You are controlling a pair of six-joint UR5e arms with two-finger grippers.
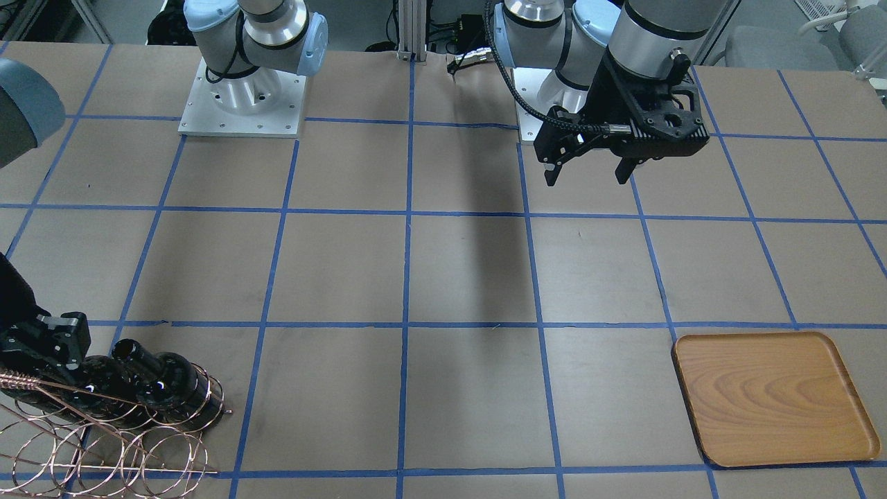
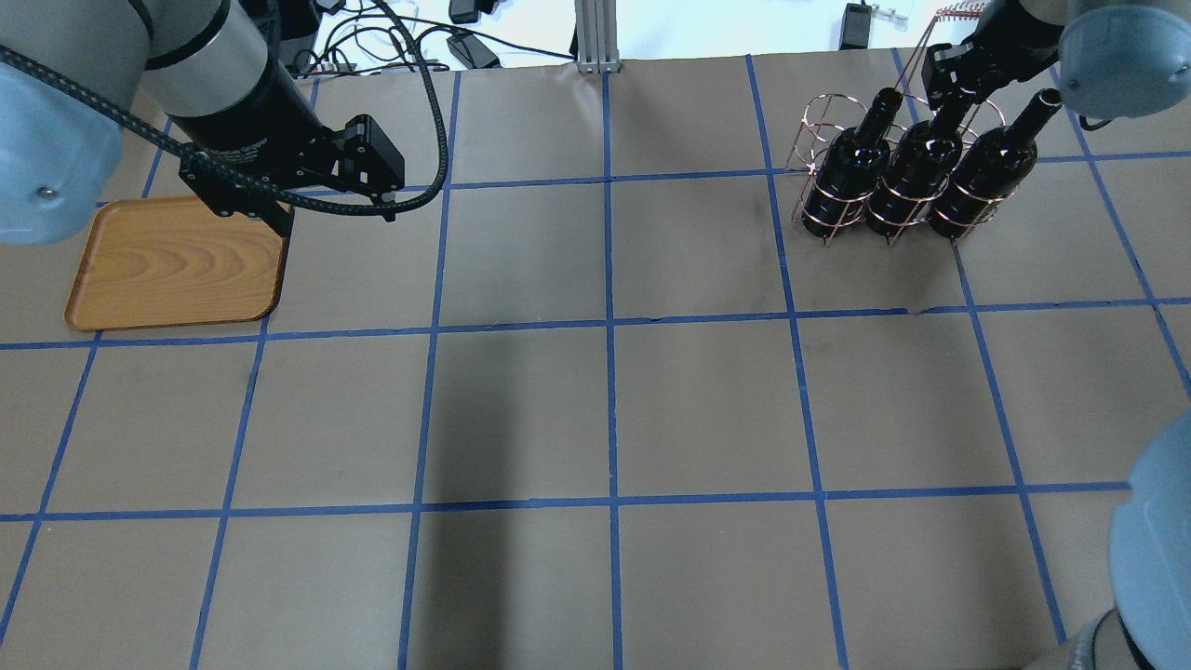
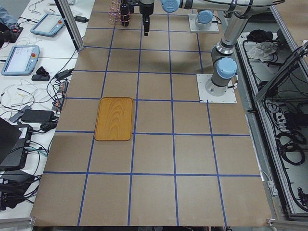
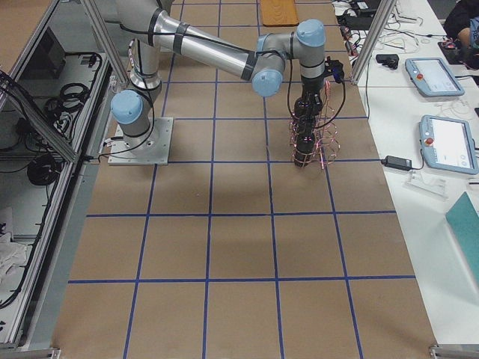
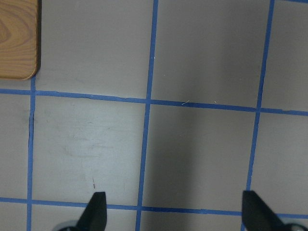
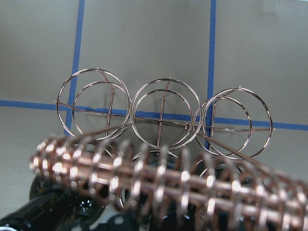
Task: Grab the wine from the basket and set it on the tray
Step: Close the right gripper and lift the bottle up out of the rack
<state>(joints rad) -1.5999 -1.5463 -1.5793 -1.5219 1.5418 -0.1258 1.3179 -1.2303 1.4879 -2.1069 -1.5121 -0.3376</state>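
Three near-black wine bottles stand side by side in the copper wire basket at the far right: left bottle, middle bottle, right bottle. My right gripper is down at the neck of the middle bottle, under the basket's coiled handle; its fingers are hidden, so I cannot tell whether it is open or shut. The wooden tray lies bare at the far left. My left gripper hovers open and empty just right of the tray; the left wrist view shows its gap with the fingertips wide apart.
The table is brown paper with a blue tape grid. The arm bases stand at the robot's edge. Cables, tablets and an aluminium post lie beyond the far edge. The basket's empty back loops face the far edge.
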